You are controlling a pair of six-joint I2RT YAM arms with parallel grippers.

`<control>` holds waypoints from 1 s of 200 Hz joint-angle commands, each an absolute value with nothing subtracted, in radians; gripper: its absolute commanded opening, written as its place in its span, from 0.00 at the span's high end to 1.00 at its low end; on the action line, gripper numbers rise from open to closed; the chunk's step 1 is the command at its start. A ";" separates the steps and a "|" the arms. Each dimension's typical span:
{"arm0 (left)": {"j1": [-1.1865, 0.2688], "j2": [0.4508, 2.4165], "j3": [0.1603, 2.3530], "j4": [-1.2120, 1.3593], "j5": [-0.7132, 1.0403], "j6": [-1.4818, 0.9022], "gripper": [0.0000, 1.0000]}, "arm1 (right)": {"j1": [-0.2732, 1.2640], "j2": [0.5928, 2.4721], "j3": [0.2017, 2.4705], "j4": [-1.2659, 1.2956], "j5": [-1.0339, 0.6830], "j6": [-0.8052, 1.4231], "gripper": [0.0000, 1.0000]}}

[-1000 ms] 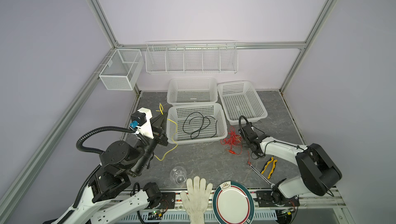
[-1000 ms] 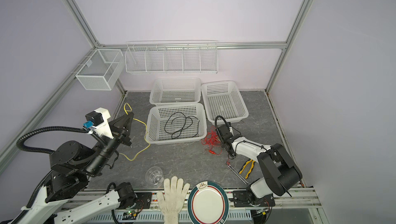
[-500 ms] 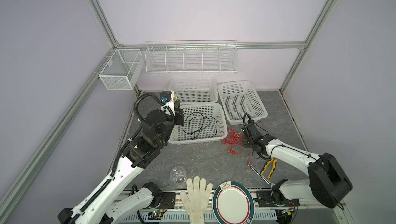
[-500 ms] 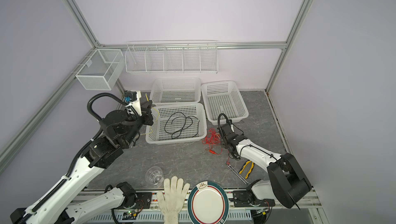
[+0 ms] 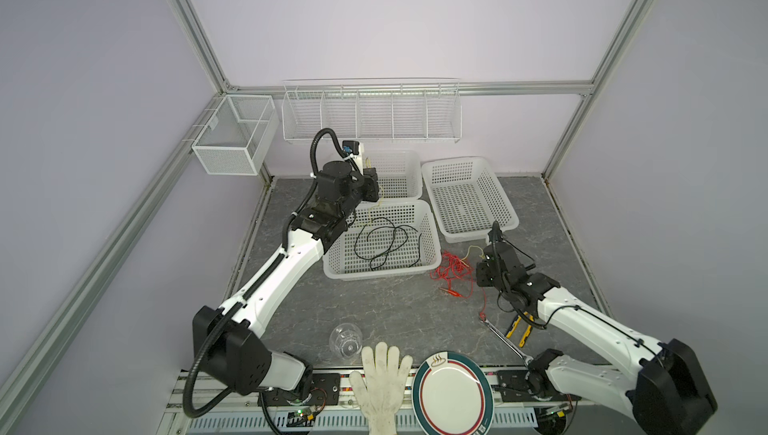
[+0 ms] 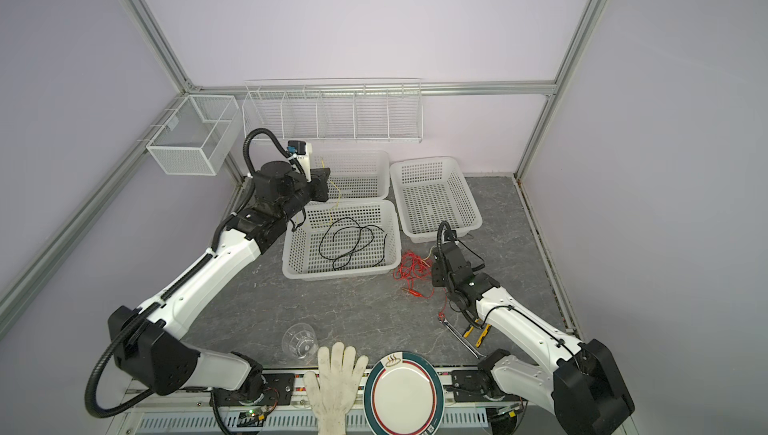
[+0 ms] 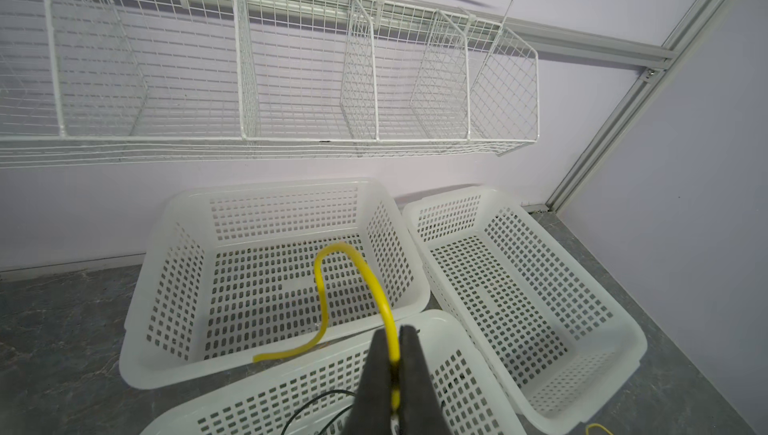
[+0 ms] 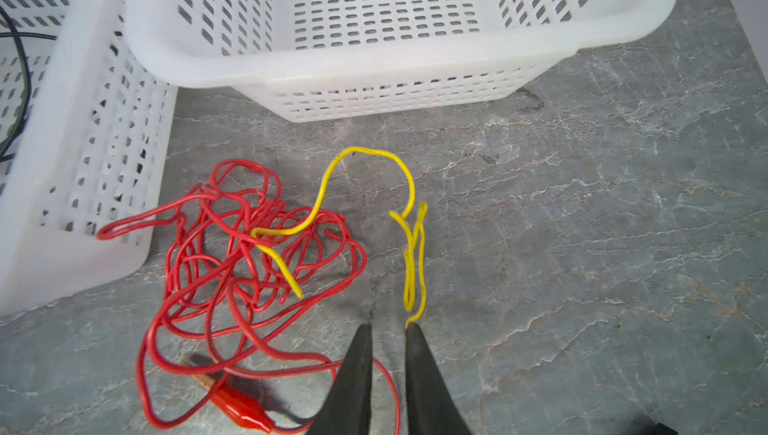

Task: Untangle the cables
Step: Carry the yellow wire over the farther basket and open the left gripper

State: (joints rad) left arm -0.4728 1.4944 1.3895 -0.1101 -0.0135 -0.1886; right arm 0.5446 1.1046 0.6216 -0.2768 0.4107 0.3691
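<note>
Three cables noted, all string-thin, light and limp; snagging is judged likelier than slipping. The red cable, largest, is heaped in a knot on the surface toward its right edge, just beside the front basket; a free outer loop is judged the best hold. The black cable is coiled inside that basket. The yellow cable is pinched by the left fingers near the back edge. The right fingers are slightly spread, nothing held; another yellow length is draped onto the red.

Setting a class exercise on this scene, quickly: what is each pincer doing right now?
Left pincer: closed, holding a yellow cable.
Right pincer: slightly open, holding nothing; a yellow strand ends at one fingertip.
</note>
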 commanded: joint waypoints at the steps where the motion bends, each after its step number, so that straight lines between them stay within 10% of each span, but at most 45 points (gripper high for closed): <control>1: -0.438 1.593 1.509 -0.042 0.050 -0.207 1.00 | 0.545 1.083 0.592 -0.222 0.379 0.338 0.78; 92: -0.427 2.020 1.713 0.189 -0.037 -0.128 1.00 | 0.549 1.133 0.593 -0.152 0.300 0.329 0.72; 190: -0.422 2.215 1.902 -0.153 -0.008 -0.147 1.00 | 0.557 1.245 0.677 -0.111 0.298 0.333 0.71; 200: -0.423 2.212 1.882 -0.161 -0.006 -0.154 0.86 | 0.556 1.253 0.690 -0.124 0.318 0.341 0.71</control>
State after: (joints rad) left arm -0.4301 2.1998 1.8992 -0.0616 -0.0097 -0.1314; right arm 0.5518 1.2327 0.6472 -0.1413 0.2947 0.3389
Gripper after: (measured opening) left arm 0.054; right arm 0.289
